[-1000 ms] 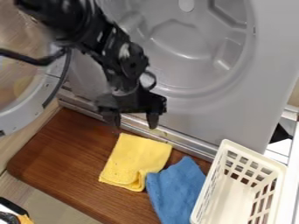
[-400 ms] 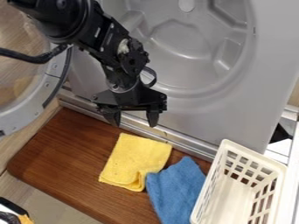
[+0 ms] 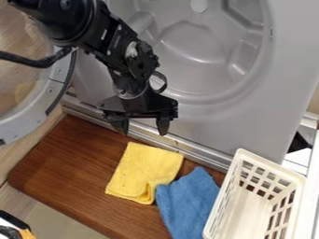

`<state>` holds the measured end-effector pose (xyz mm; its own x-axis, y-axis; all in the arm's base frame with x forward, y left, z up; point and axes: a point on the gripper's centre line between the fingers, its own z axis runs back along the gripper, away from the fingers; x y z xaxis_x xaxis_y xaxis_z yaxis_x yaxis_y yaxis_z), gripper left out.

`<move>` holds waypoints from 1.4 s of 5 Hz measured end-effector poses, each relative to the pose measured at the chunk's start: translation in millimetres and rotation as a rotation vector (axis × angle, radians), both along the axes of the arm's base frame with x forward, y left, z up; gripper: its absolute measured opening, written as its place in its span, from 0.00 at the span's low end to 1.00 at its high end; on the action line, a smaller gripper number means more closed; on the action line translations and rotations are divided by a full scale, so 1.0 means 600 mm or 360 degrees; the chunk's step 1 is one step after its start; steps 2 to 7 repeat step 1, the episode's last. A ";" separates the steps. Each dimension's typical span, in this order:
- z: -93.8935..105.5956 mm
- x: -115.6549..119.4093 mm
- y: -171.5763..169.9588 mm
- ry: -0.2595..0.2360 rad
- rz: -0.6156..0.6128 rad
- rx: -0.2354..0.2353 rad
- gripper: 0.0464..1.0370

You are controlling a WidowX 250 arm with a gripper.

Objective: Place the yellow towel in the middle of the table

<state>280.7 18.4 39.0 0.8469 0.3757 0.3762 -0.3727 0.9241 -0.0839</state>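
Note:
My gripper [image 3: 144,131] hangs open above the back edge of the brown wooden table [image 3: 68,168], its two fingers apart with nothing between them. Just below and in front of it, the folded yellow towel [image 3: 145,170] lies flat on the wood. The towel's lower right corner touches a blue cloth.
The blue cloth [image 3: 189,201] lies right of the yellow towel. A cream plastic basket [image 3: 240,212] stands at the right. Behind the table rises a grey machine front [image 3: 187,114] with a metal strip at its base, and a round door [image 3: 22,126] stands open at the left.
Since the first frame the arm has shifted very slightly, its gripper rising a little. The towel and the blue cloth have stayed put.

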 end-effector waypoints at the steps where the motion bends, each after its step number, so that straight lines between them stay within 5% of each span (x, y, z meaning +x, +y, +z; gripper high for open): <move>1: 0.001 0.000 0.000 -0.0002 0.0000 0.0000 0.96; 7: 0.001 0.000 0.000 -0.0002 0.0000 0.0000 0.96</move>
